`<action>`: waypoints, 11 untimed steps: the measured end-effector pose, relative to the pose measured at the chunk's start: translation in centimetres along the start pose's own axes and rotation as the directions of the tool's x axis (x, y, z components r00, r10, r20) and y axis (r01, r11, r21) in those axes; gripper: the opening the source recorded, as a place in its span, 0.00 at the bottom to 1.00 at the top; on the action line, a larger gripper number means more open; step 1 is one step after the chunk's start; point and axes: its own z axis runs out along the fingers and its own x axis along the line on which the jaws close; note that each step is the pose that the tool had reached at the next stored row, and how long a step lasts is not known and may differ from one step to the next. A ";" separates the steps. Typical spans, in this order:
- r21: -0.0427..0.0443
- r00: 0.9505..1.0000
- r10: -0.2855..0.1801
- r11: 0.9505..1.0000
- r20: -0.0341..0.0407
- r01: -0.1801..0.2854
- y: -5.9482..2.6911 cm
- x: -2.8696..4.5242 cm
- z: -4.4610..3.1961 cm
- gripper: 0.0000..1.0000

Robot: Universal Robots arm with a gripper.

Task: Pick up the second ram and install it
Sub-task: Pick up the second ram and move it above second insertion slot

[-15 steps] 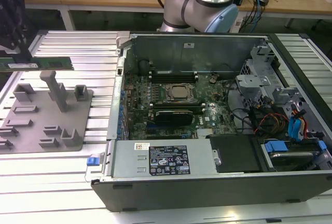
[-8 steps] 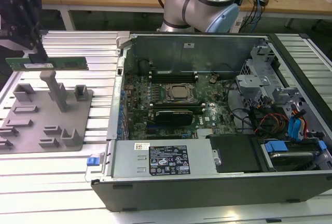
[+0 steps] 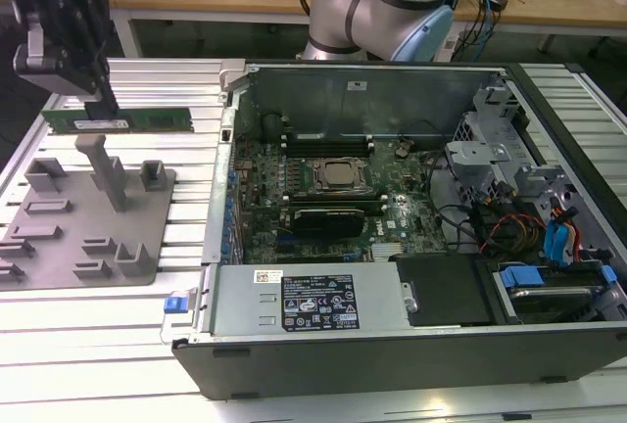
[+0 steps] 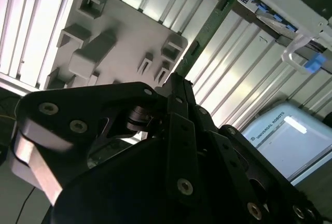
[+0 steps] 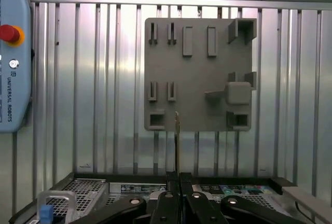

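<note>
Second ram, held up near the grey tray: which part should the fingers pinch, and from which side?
Its two flat faces, from above the long top edge, as the gripper grips the second ram now. The stick hangs level on edge near the grey tray, leaving its lower edge free.

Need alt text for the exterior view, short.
The arm's black pincer grips the green RAM stick, held level in the air over the grey plastic tray at the exterior view's left. To the exterior view's right lies an open computer case with its motherboard exposed.
</note>
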 end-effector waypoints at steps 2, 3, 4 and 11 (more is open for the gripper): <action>0.000 1.000 0.000 1.000 0.000 0.000 -0.67 0.01 0.01 0.09; 0.000 1.000 0.000 1.000 0.000 0.000 -0.95 0.02 0.01 0.09; 0.000 1.000 0.000 1.000 0.000 0.000 -1.34 0.03 0.02 0.09; -0.001 1.000 0.000 1.000 0.000 0.000 -4.83 0.11 0.07 0.09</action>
